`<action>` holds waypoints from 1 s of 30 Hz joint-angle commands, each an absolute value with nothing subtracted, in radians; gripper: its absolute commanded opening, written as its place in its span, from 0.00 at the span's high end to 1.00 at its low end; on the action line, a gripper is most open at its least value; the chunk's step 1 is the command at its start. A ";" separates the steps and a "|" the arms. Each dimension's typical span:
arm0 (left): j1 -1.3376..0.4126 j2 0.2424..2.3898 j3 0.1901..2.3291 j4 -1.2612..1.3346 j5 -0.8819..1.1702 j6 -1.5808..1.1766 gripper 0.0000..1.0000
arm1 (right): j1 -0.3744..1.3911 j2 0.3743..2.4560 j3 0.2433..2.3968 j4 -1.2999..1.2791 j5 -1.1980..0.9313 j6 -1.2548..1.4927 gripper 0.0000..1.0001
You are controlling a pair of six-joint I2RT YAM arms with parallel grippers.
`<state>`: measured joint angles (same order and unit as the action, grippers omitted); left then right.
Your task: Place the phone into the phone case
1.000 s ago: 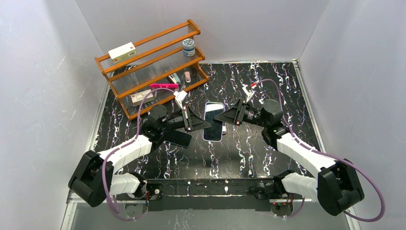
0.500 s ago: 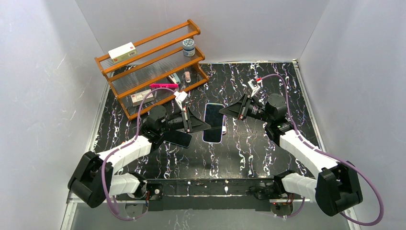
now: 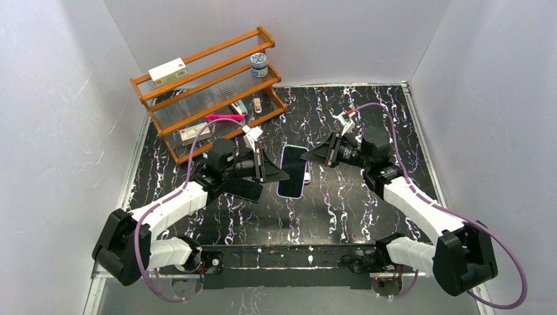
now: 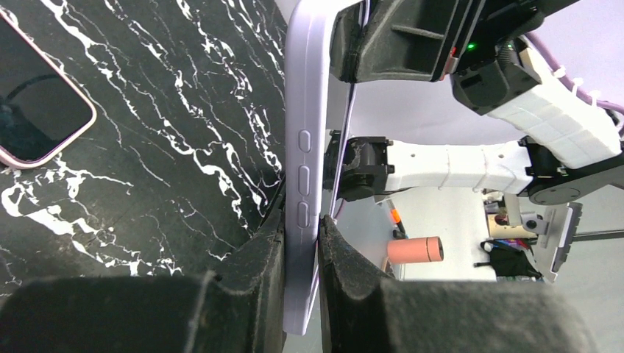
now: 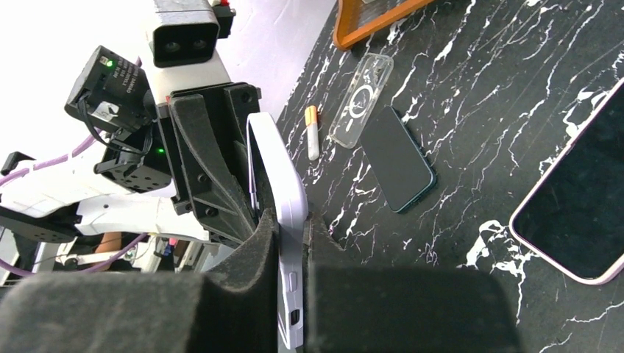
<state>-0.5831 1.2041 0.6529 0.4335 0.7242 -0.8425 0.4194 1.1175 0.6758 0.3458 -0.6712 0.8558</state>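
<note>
I see my left arm [image 3: 172, 205] and right arm [image 3: 420, 209] as white moulded shells linked by bulky black joint housings [image 3: 121, 239]. Each trails a looping mauve cable [image 3: 192, 154]. The left gripper [image 4: 300, 220] and right gripper [image 5: 292, 220] are black, with matte, foam-textured wedge fingers [image 4: 250, 279]. A small green light [image 5: 110, 63] glows near the left wrist.

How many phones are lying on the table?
2: a pink-edged phone under the held case, a dark phone beside the clear case. The held case may hide another.
</note>
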 commanded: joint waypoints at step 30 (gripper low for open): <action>-0.468 1.602 0.994 0.029 0.357 -0.639 1.00 | 0.415 0.852 0.670 0.080 -0.499 0.734 0.01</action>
